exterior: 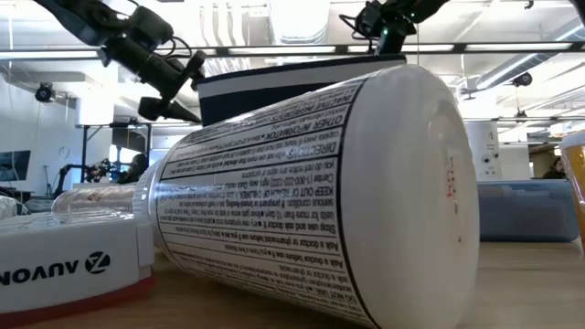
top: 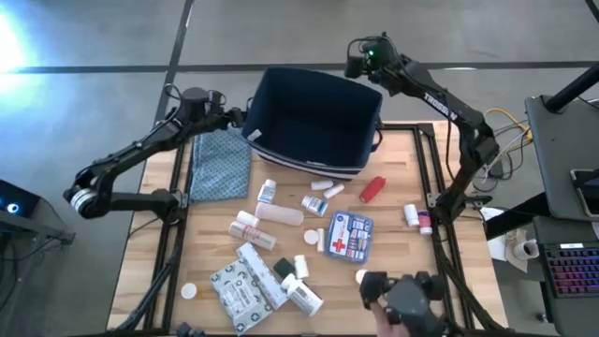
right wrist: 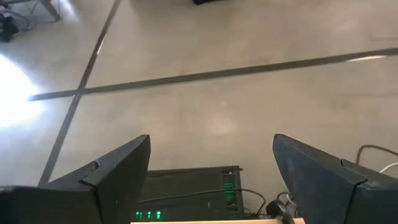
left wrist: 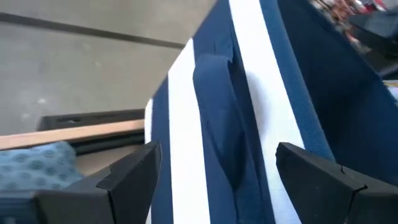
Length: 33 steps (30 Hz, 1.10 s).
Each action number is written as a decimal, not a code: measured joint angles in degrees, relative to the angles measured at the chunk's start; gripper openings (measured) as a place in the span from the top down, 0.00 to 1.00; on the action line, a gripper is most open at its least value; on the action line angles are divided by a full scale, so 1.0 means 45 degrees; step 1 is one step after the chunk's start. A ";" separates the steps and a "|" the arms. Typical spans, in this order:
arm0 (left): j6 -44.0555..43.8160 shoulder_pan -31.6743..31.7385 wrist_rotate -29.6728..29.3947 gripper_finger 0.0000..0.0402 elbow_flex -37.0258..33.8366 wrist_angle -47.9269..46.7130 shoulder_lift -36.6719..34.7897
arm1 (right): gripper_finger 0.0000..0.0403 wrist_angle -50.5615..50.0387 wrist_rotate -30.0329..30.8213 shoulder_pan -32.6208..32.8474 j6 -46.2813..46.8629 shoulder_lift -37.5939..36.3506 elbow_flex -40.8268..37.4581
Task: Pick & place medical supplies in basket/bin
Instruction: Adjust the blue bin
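Note:
The dark navy bin (top: 314, 122) stands at the table's far middle. In front of it the supplies lie scattered on the wood: a red bottle (top: 372, 189), the blue-white first-aid box (top: 349, 236), grey-white packets (top: 245, 285), a pale tube (top: 280, 213) and white pill bottles (top: 301, 293). My left gripper (top: 245, 120) is open at the bin's left wall. In the left wrist view it (left wrist: 216, 149) faces the white-striped wall (left wrist: 186, 124), its fingers standing either side of a navy handle (left wrist: 217, 112). My right gripper (top: 360, 56) is open above the bin's far right corner and faces the floor (right wrist: 211, 140).
A blue patterned cloth (top: 221, 164) lies left of the bin, under my left arm. A dark device (top: 407, 298) sits at the near edge. In the low view a white pill bottle (exterior: 320, 201) on its side and a white box (exterior: 64, 265) fill the foreground.

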 joint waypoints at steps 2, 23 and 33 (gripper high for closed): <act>-0.0246 -0.0265 0.0047 0.26 -0.0014 -0.0033 0.0103 | 0.18 -0.0009 -0.0424 -0.0282 0.0000 0.0165 0.0129; -0.1201 -0.4651 -0.2162 0.26 -0.0272 -0.0205 -0.1059 | 0.18 -0.1298 -0.3967 0.0071 -0.0482 0.1406 0.0262; -0.0665 -0.4641 -0.2844 0.26 -0.0267 -0.1227 -0.3462 | 0.18 -0.1181 -0.1059 0.0385 -0.3150 -0.1226 0.0561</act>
